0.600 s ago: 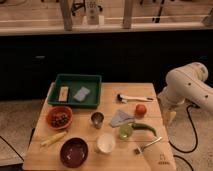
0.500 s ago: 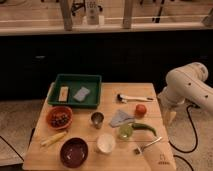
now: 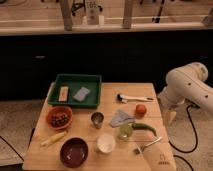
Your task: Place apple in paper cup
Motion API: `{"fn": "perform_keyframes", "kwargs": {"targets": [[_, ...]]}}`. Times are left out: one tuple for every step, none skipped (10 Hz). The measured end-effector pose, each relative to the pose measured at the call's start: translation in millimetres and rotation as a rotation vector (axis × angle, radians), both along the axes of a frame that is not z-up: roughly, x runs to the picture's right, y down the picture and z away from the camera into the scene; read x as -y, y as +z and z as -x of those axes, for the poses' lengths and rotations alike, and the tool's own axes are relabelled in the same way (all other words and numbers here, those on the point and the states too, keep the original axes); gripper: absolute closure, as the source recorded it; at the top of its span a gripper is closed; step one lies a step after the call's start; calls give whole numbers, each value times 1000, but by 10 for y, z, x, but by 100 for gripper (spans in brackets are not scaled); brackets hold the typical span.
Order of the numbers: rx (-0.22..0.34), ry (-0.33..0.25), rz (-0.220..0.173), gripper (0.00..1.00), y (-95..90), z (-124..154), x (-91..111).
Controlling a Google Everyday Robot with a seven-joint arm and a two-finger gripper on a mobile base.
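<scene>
The apple (image 3: 141,109), small, round and red-orange, lies on the wooden table (image 3: 111,102) toward its right side. The paper cup (image 3: 105,143), white with a pale inside, stands upright near the front edge, left of and nearer than the apple. My gripper (image 3: 170,117) hangs pointing down at the end of the white arm, just off the table's right edge, to the right of the apple. It holds nothing and is open.
A steel cup (image 3: 97,119), grey cloth (image 3: 121,118), yellow-green fruit (image 3: 125,131) and green pepper (image 3: 145,128) lie between apple and paper cup. A maroon bowl (image 3: 73,151), an orange bowl (image 3: 59,117), a green tray (image 3: 75,78) and a white-handled tool (image 3: 133,98) are also there.
</scene>
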State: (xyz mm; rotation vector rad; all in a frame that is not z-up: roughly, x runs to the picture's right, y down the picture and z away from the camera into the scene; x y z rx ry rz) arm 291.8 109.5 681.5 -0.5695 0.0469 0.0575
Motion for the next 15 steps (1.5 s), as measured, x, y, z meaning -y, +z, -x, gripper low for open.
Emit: {"fn": "perform_keyframes", "kwargs": {"targets": [[-1,-23,-3,20,75,4,6],[6,-41,-3,20,173,46,20],[12,-64,-3,20,328,82,32],[13,-82,-3,20,440,90,32],[14,-91,-3,20,449,90,37],[14,-101,-3,20,460,74,41],[12,-113,4,20,500,33,36],[12,-114,4,20,505,31,37],[28,-147,8,20,770,27,76],[30,-160,10,20,819,-2,70],[30,-164,9,20,832,-23,71],[32,-170,13,20,867,-49,53],[41,-179,12,20,923,-55,53],[47,-184,12,20,1016,-90,39],[53,-190,12,20,1104,-125,35]]}}
